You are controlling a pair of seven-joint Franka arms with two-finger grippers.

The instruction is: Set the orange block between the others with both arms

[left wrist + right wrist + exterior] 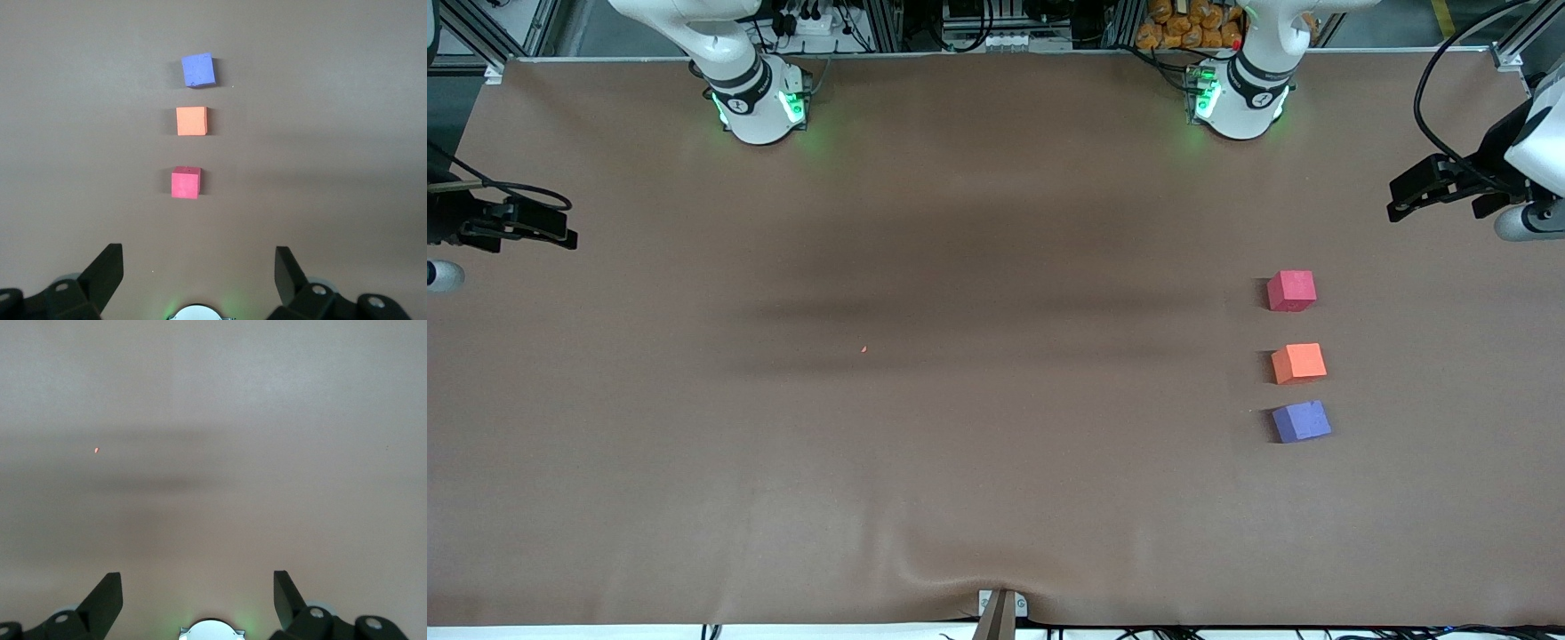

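Note:
Three small cubes lie in a short row toward the left arm's end of the table. The orange block (1298, 363) (192, 121) sits in the middle. The pinkish-red cube (1291, 291) (185, 183) is farther from the front camera and the purple cube (1301, 421) (199, 70) is nearer; small gaps separate them. My left gripper (1398, 204) (199, 257) hangs open and holds nothing, high over the table toward its own end, away from the cubes. My right gripper (560, 233) (198, 583) is also open and holds nothing, high over the table toward the right arm's end.
A brown mat (960, 462) covers the whole table. A tiny orange crumb (863, 349) (97, 450) lies on it near the middle. The two green-lit arm bases (760, 107) (1236, 102) stand along the table's back edge. A metal clamp (1000, 612) sits at the front edge.

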